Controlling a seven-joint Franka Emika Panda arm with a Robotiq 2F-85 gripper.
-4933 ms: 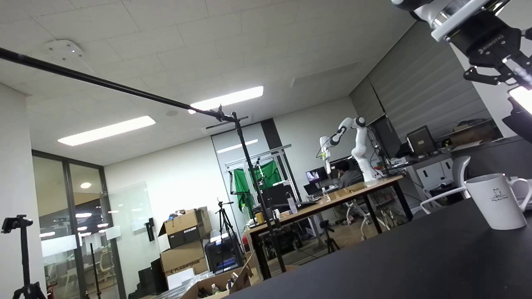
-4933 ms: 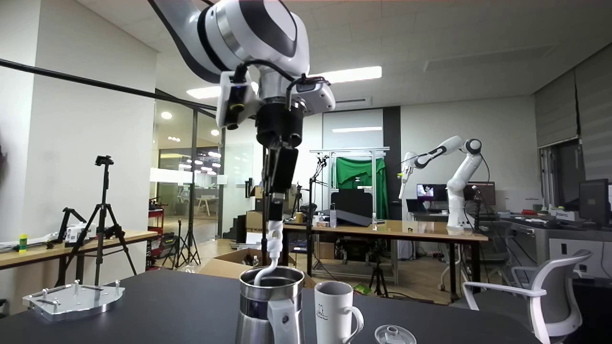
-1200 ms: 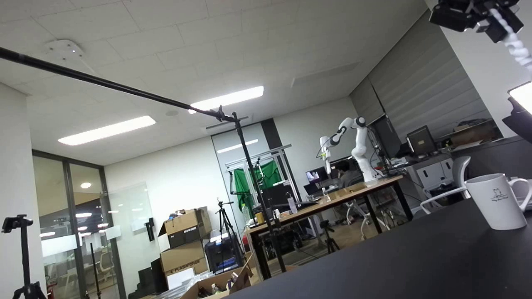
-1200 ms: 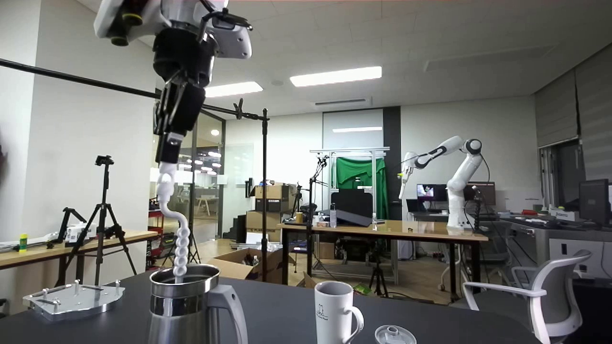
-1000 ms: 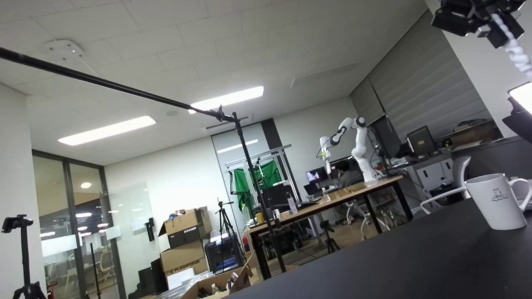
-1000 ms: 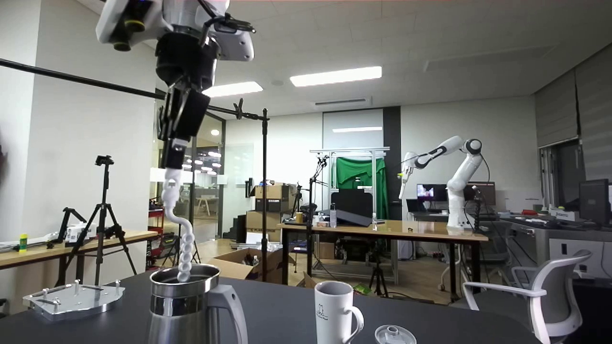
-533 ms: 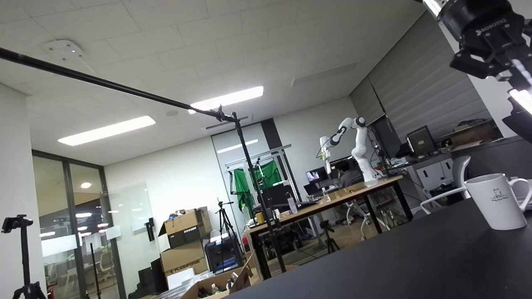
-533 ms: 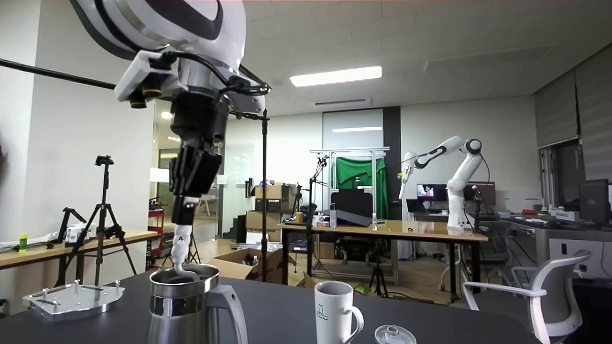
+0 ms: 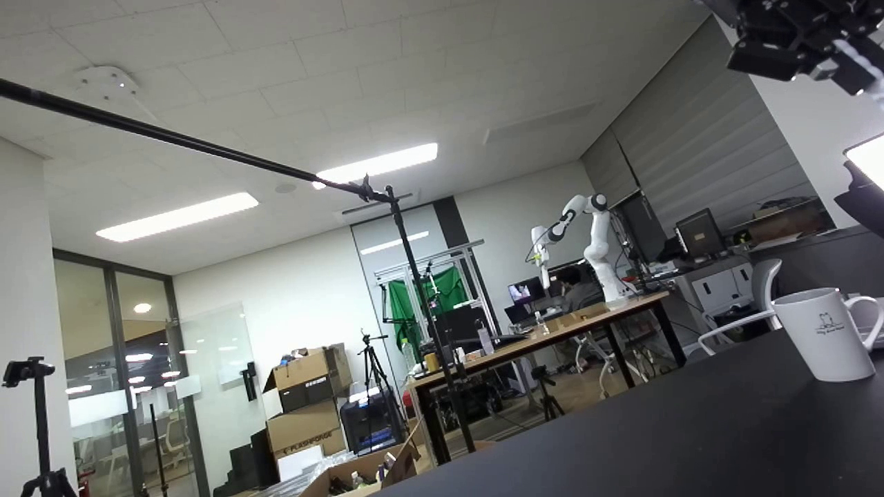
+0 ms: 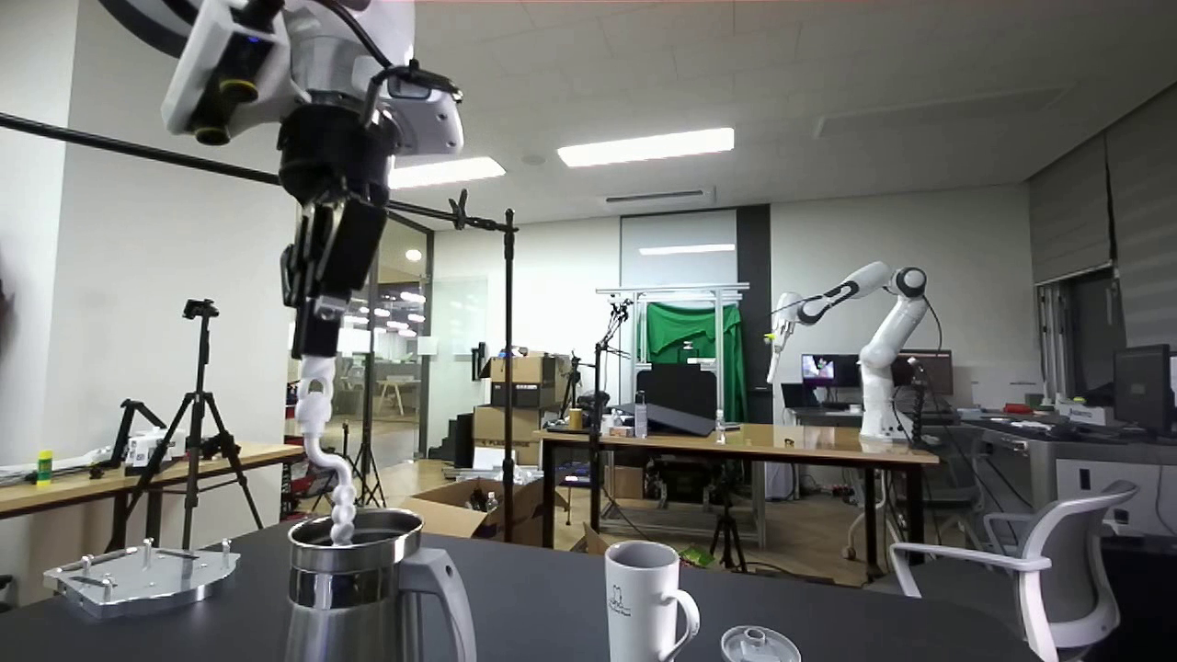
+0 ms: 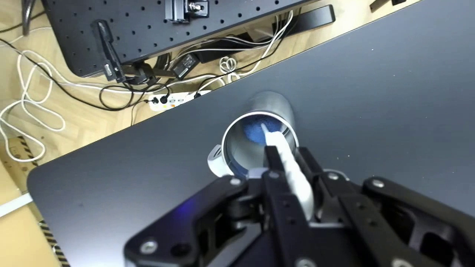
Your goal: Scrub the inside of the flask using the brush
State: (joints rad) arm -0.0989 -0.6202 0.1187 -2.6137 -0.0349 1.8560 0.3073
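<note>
My gripper [image 10: 317, 336] is shut on the white twisted handle of the brush [image 10: 315, 414], above the flask. The fingertips also show in the wrist view [image 11: 288, 150], one on each side of the brush handle [image 11: 293, 170]. The gripper [image 9: 839, 72] is partly cut off in an exterior view. The steel flask [image 10: 345, 621] stands upright with its mouth open and its grey handle to the right. The brush stem goes down through the mouth. In the wrist view the blue brush head [image 11: 254, 131] is inside the flask [image 11: 272, 100], near the wall.
A white mug [image 10: 639, 598] stands right of the flask, with a clear lid [image 10: 759, 644] beside it. A metal plate with pegs [image 10: 142, 575] lies left. The dark table [image 11: 156, 159] ends at a gap with cables and a perforated black board [image 11: 148, 33].
Half a second ago the gripper was lower, with the brush deeper in the flask; it has risen again. Compared with 4.9 s ago, the flask stands further left with its handle turned right.
</note>
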